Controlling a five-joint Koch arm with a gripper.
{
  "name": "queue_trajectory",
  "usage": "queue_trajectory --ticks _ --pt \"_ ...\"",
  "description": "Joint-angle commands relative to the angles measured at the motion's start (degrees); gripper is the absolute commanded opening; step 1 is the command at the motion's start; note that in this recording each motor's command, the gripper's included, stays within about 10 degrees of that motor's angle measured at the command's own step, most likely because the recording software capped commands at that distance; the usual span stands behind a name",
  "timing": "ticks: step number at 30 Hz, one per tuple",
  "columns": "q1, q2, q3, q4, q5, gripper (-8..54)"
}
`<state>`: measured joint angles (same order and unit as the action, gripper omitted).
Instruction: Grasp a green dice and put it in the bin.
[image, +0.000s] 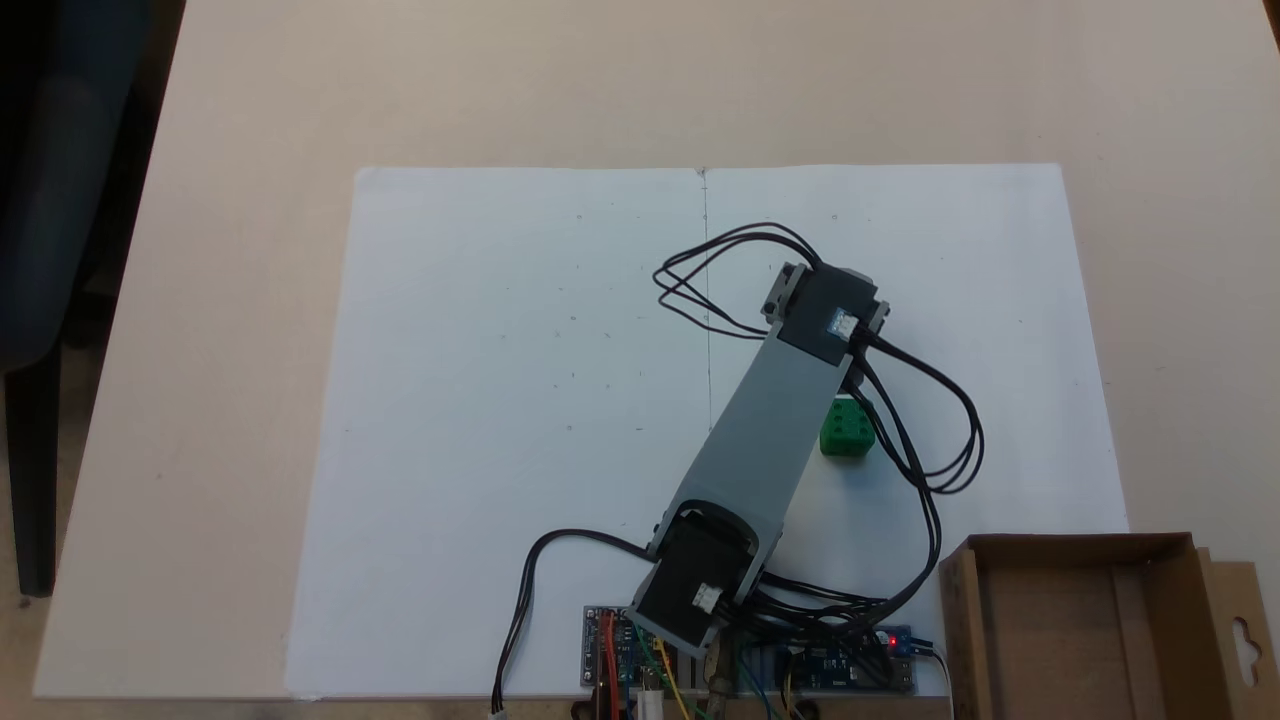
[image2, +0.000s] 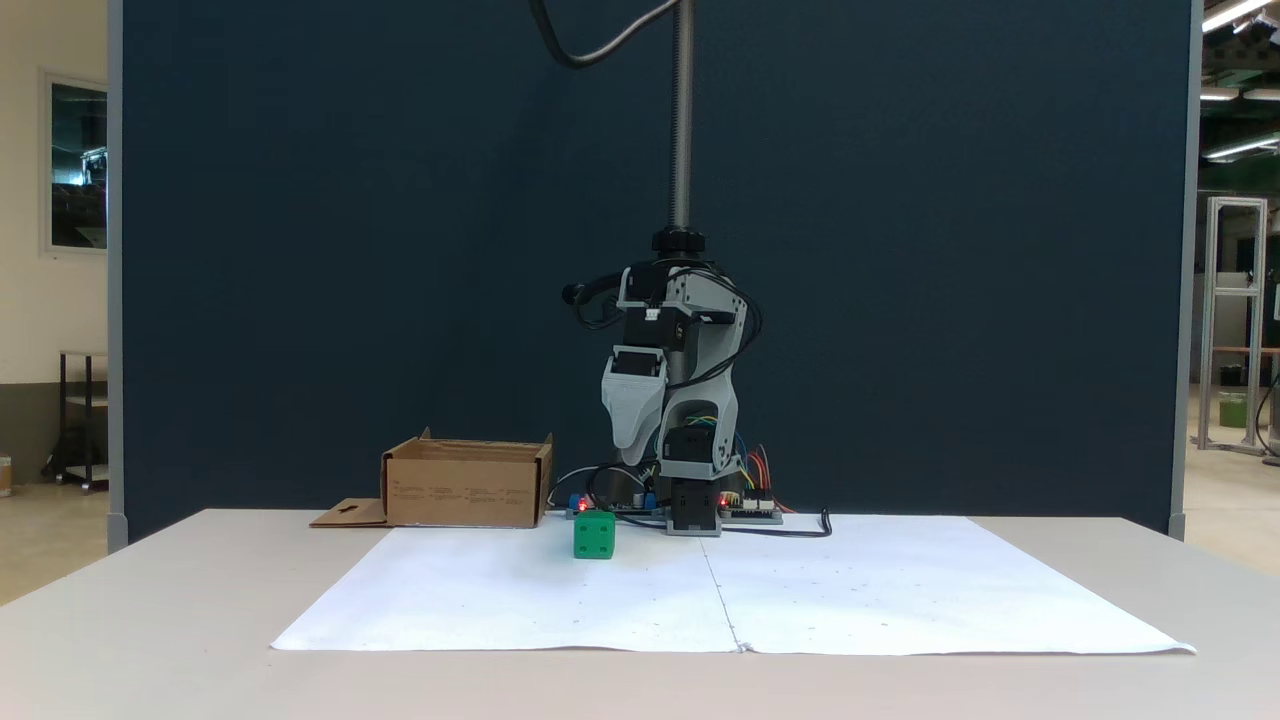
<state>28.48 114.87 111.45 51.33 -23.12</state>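
The green dice (image: 847, 428) sits on the white paper sheet (image: 500, 400), free of any grip, with a six-pip face turned up in the top-down fixed view; in the front fixed view it stands square on the sheet (image2: 594, 535), just in front of the arm's base. It looks like a small rigid plastic cube, probably light and unlikely to deform, with smooth faces that could slide between hard fingers if pinched off-centre. The best hold is likely across two opposite flat side faces, midway up, with the jaws square to them rather than across a corner. The end effector (image2: 632, 440) hangs above the surface, pointing down, up and slightly to the right of the dice in the front view; it holds nothing, but its jaws overlap from this side and the arm link hides them from above, so how far apart they stand cannot be told. The bin (image2: 468, 483) rests on the surface well apart from the dice, open side up, its hang-hole tab lying flat outward (image: 1090, 620).
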Motion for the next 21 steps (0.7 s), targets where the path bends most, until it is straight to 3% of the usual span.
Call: queue_trajectory --ticks 1,9,21 --pt "1.5 0.3 0.8 1.4 -4.7 44.2" --pt "7.4 -0.8 2.6 1.5 -8.2 44.0" --pt "16.3 -2.2 6.3 1.5 -22.3 44.2"
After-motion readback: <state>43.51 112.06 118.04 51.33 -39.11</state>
